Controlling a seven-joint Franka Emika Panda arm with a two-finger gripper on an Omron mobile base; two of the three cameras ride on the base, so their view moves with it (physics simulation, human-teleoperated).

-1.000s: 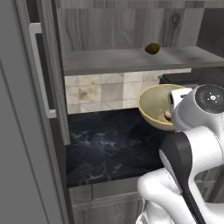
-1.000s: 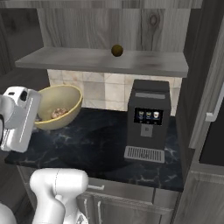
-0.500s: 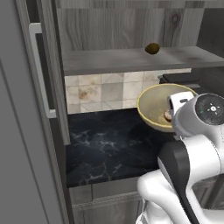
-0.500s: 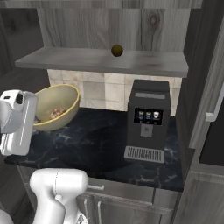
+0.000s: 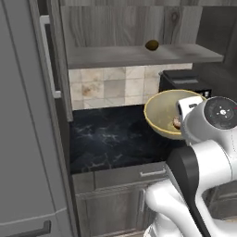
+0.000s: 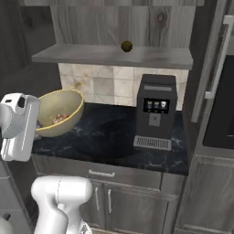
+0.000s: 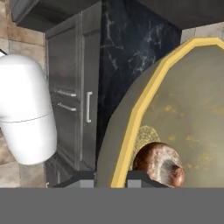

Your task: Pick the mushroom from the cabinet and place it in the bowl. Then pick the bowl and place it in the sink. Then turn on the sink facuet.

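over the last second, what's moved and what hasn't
The pale yellow-tan glossy bowl, its rim clamped in the shut gripper, has kept about the same pose relative to the robot, with the reddish-brown speckled mushroom riding inside. The olive-brown oval lump on the grey cabinet shelf and the black coffee machine stayed put.

Counted around the dark marbled stone counter (image 6: 109,137): one round, deep, pale yellow-tan glossy bowl (image 6: 58,112) above its left part, one small reddish-brown speckled mushroom (image 7: 159,162) inside that bowl, and one black boxy coffee machine (image 6: 155,112) standing on its right part. Above the counter there is one flat grey wood-grain shelf (image 6: 114,55), with one plain olive-brown oval lump (image 6: 126,46) on it. One tall grey cabinet door (image 5: 28,120) with one pale bar handle (image 5: 50,58) stands left of the counter.
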